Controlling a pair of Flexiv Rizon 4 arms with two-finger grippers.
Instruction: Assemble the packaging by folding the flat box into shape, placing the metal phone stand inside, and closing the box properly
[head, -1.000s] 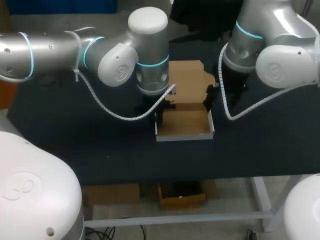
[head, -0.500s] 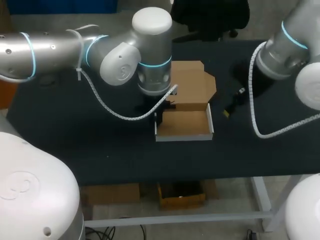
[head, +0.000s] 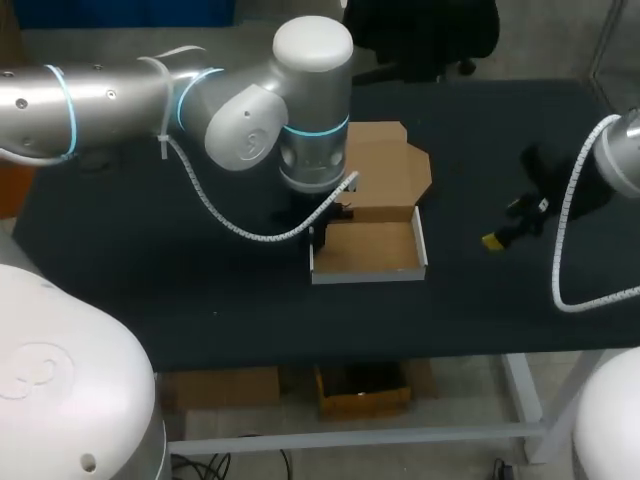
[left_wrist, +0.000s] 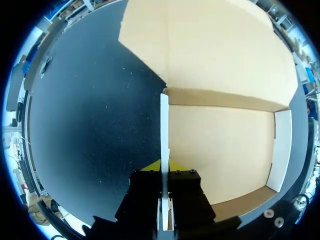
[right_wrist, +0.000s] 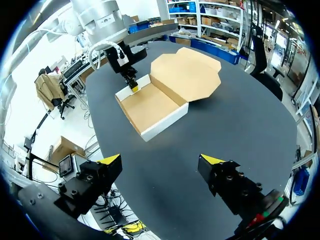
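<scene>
Box (head: 368, 250): folded into an open tray, brown inside with white walls, standing near the middle of the black table (head: 150, 250)
Lid (head: 385, 170): joined along the tray's back wall, lying open and flat on the table behind it
Left gripper (left_wrist: 164, 167): clamped on the box's left wall, one yellow tip against each face of the thin white panel (only the cardboard stands between the fingers)
Left arm: comes in from the left, wrist above the tray's left back corner
Right gripper (right_wrist: 162, 160): fingers spread wide with nothing between them, over the right part of the table, well apart from the box
</scene>
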